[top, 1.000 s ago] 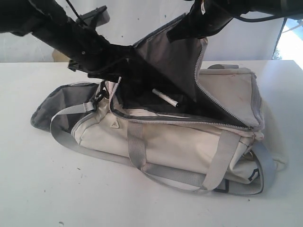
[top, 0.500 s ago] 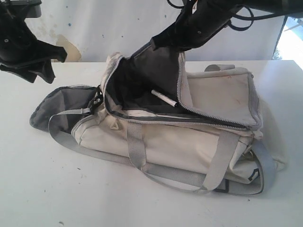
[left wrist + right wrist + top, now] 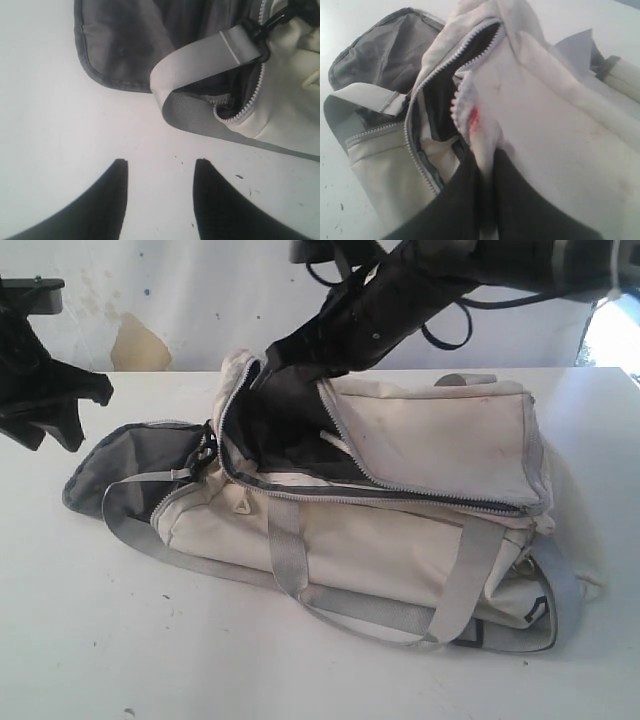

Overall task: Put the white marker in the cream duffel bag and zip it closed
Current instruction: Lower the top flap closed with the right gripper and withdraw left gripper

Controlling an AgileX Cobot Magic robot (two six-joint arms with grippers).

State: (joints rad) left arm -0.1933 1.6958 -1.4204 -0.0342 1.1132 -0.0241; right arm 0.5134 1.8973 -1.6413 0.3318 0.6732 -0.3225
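Flap [image 3: 440, 440] of cream duffel bag [image 3: 380, 550] hides most of white marker [image 3: 335, 444].

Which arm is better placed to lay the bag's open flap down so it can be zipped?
Probably the right. The right gripper is shut on the flap edge of the cream duffel bag, at the opening. The left gripper hangs open and empty over the table, off the bag's end.

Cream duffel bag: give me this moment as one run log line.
left gripper: open, empty, over table | right gripper: shut on cream duffel bag flap | white marker: inside bag, mostly hidden | zipper: open
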